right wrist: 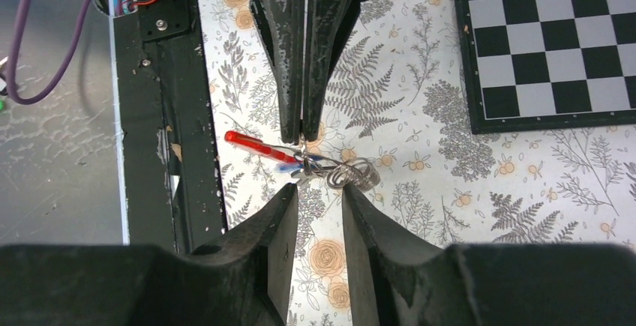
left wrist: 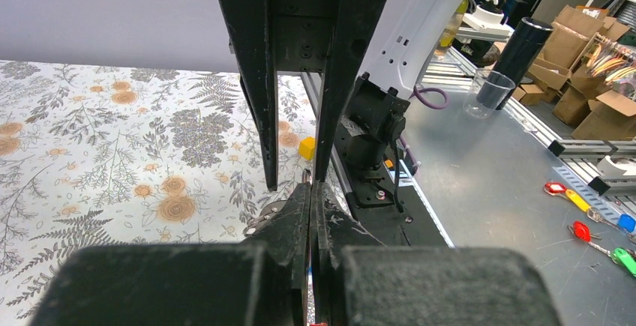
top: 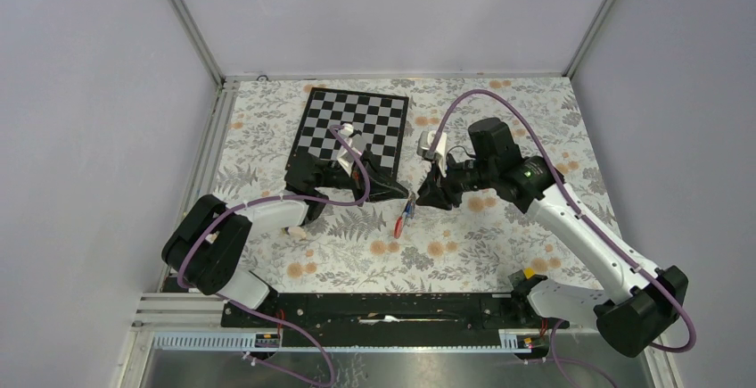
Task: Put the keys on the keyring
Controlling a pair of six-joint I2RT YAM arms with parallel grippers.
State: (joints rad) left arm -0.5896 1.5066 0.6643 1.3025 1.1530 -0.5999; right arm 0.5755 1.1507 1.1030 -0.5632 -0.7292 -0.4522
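The keyring hangs in a small bundle above the floral table. Its bright red part [right wrist: 251, 144] points left and its grey coil [right wrist: 352, 174] lies to the right. The keys show as a blue tag [right wrist: 287, 165] between them. From above, the bundle is a red-and-blue speck [top: 401, 218] between both arms. My left gripper [right wrist: 302, 133] [top: 408, 197] is shut on the bundle's top, where the pieces meet; its own view shows the pads [left wrist: 300, 213] pressed together on a thin edge. My right gripper [right wrist: 320, 191] [top: 421, 199] faces it, open and empty, tips just short of the coil.
A chessboard [top: 352, 129] [right wrist: 555, 41] lies at the back of the table behind the left arm. The black base rail [top: 383, 308] [right wrist: 150, 154] runs along the near edge. A small yellow block [left wrist: 306, 148] sits by the right arm's base.
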